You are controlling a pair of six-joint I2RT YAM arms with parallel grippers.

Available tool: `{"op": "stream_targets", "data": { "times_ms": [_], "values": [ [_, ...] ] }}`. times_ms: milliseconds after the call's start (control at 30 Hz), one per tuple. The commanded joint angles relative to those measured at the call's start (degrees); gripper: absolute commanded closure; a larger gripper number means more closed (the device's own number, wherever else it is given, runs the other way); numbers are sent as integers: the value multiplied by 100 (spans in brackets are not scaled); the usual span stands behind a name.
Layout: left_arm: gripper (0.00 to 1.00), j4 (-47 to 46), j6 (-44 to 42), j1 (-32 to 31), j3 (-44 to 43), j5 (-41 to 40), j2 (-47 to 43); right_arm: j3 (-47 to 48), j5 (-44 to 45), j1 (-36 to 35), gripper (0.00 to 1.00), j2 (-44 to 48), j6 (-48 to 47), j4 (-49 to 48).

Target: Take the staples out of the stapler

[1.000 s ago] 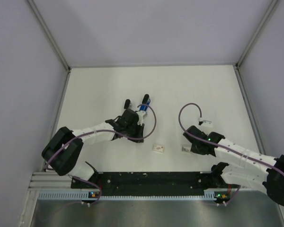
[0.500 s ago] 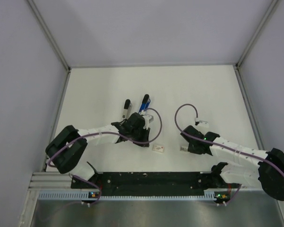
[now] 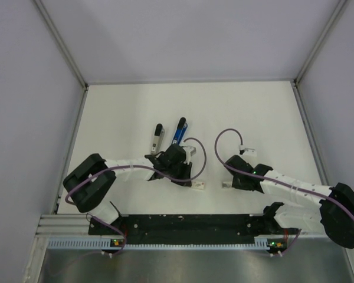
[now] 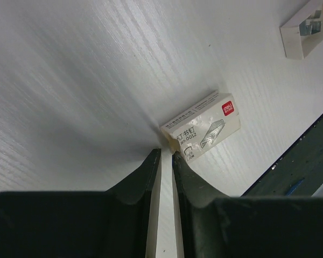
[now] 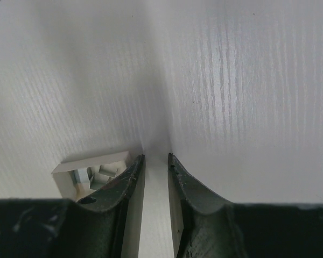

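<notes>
The blue stapler (image 3: 178, 132) lies on the white table, its dark end pointing away. A slim white and dark piece (image 3: 157, 137) lies beside it on the left, the two nearly parallel. My left gripper (image 3: 189, 178) (image 4: 167, 153) has pulled back from the stapler. Its jaws are closed to a narrow slit with nothing between them, and its tips touch a small staple box (image 3: 199, 185) (image 4: 203, 127). My right gripper (image 3: 229, 183) (image 5: 155, 157) is closed to a narrow gap and empty. It is low over the table beside a small white tray (image 5: 91, 173).
The small white tray (image 3: 226, 185) holds loose staple pieces and also shows in the left wrist view (image 4: 304, 28). The black base rail (image 3: 189, 223) runs along the near edge. Grey walls (image 3: 29, 88) enclose the table on three sides.
My left gripper has drawn back from the stapler toward the near edge and right, ending at the staple box. The stapler stays in place. My right arm shifted slightly left.
</notes>
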State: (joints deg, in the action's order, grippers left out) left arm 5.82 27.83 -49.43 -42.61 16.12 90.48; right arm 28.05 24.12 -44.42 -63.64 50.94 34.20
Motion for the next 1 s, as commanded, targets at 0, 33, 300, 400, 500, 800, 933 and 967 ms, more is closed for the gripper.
{"op": "stream_targets", "data": {
  "times_ms": [0, 33, 300, 400, 500, 800, 933, 967],
  "values": [
    [81, -354, 231, -111, -134, 111, 66, 42, -162, 65, 76, -123, -145, -264],
    [81, -380, 266, -128, -116, 111, 75, 25, -197, 65, 76, -131, -154, -299],
    [81, -723, 530, -260, -72, 155, 216, -107, -452, 65, 76, -140, -260, -598],
    [81, -749, 574, -304, -133, 163, 269, -125, -513, 65, 76, -123, -286, -668],
    [81, -741, 583, -339, -177, 163, 304, -151, -592, 65, 76, -140, -295, -756],
    [82, -688, 583, -427, -309, 172, 383, -186, -794, 65, 77, -167, -233, -932],
    [82, -662, 556, -462, -318, 181, 374, -239, -847, 65, 77, -140, -225, -950],
    [82, -662, 548, -462, -327, 172, 365, -248, -813, 65, 77, -114, -233, -915]
  ]
}}
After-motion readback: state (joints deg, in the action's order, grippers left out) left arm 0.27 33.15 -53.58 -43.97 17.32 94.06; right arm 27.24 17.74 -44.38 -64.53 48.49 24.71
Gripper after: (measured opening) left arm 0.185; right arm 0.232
